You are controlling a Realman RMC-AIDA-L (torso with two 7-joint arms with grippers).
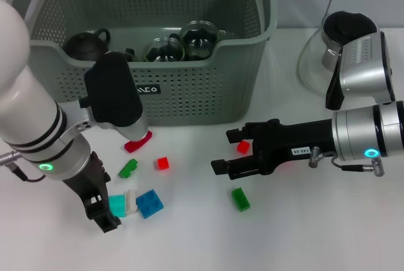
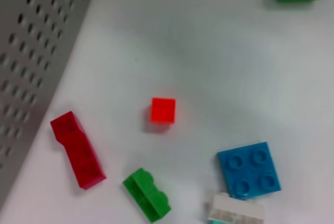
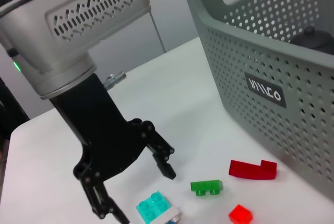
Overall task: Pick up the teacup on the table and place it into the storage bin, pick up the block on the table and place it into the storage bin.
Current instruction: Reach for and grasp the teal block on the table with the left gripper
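The storage bin (image 1: pixel 189 88), upper centre, carries a black label (image 1: pixel 146 88) with unreadable white lettering. Lower left, the left gripper (image 1: pixel 117 204) hangs released around the teal-and-white block (image 1: pixel 122 204). The right gripper (image 1: pixel 230 151), centre-right, gapes beside a red block (image 1: pixel 243 146).

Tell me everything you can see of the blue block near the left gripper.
The blue block is a flat, square, glossy plastic brick with four round studs on top in a two-by-two grid. It lies flat, studs up, on the white table, turned slightly askew. One corner meets a white-and-teal block. The left gripper is open around that neighbouring block, not on the blue one. A small red cube and a green block lie apart from it.
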